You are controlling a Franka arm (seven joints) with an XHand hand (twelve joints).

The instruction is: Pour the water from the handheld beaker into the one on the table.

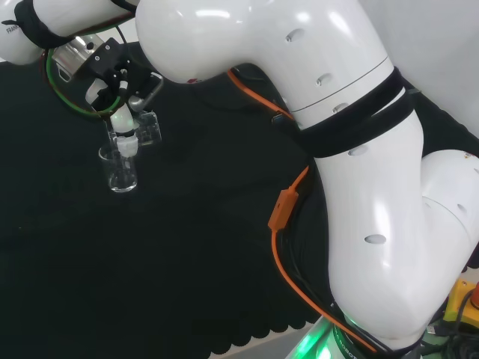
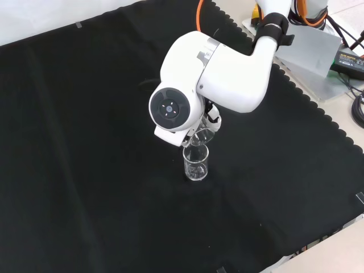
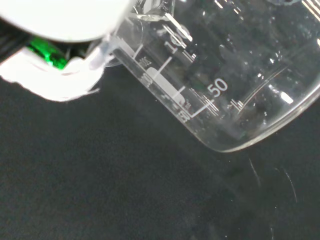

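Note:
In the head view the hand [image 1: 112,71] reaches down at the upper left with its fingers [image 1: 122,123] curled round a clear handheld beaker [image 1: 147,127]. That beaker is tipped over, its lip above a second clear beaker [image 1: 120,169] standing upright on the black cloth. In the front view the standing beaker [image 2: 196,163] is just below the arm's round grey cap. The tilted held beaker [image 2: 202,137] and a bit of the hand [image 2: 214,117] peek out above it. The wrist view brings the held beaker [image 3: 225,90] close, slanted, with printed scale marks. How much water either beaker holds is unclear.
Black cloth [image 1: 187,262] covers the bench, its scalloped edge [image 2: 318,114] at the front view's right. The arm's big white links [image 1: 359,164] stand at the head view's right. A grey box and cables [image 2: 324,57] lie off the cloth at the front view's upper right.

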